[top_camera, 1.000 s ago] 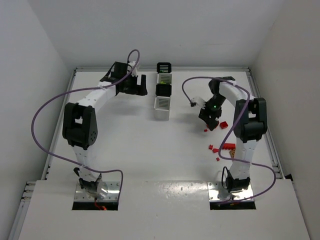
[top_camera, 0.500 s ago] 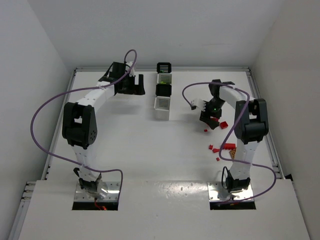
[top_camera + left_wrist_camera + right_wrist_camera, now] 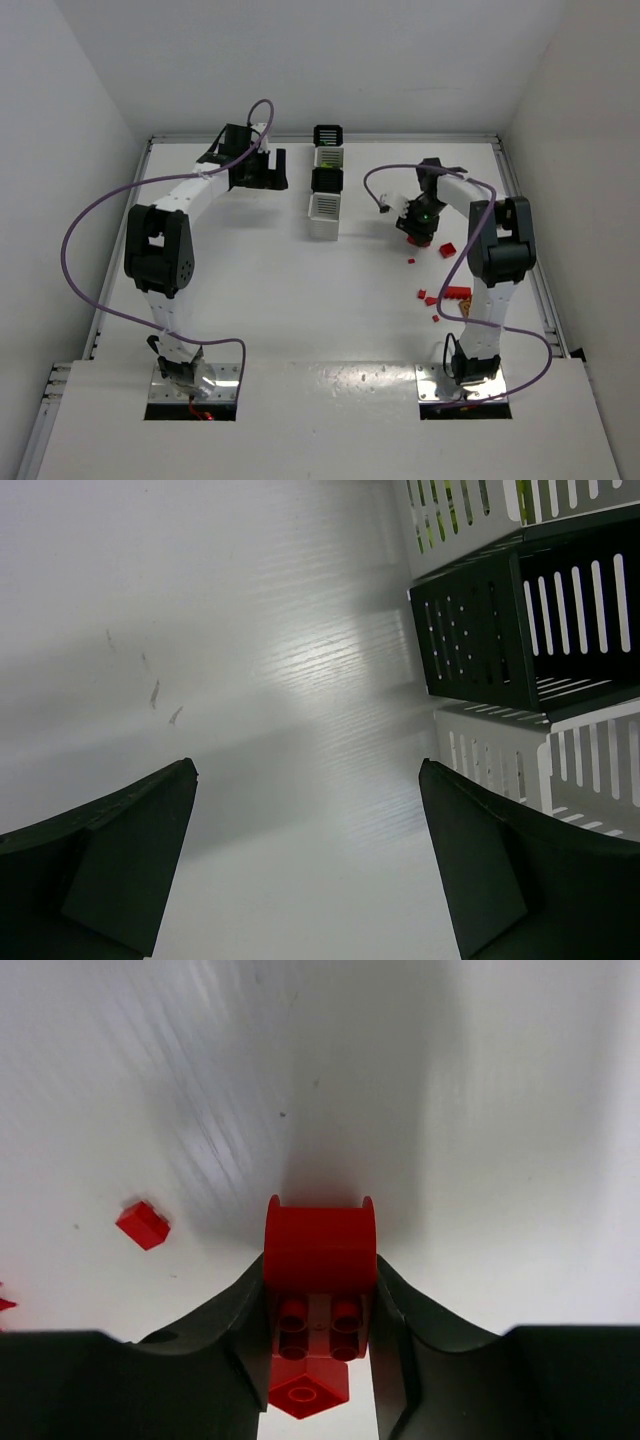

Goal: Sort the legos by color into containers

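My right gripper point(image 3: 320, 1300) is pinched narrow on the flat sides of a red lego point(image 3: 320, 1245), well right of the containers point(image 3: 326, 182); it looks light, stiff, slick plastic, so a centered grip suits it.

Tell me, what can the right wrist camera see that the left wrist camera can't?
Only the right wrist view shows red legos: a red lego piece squeezed between the fingers of the right gripper, and a small red brick lying loose nearby. Only the left wrist view shows the bins: a black container between two white containers, beyond the wide-open, empty left gripper. Both show the white table and their own dark gripper fingers.
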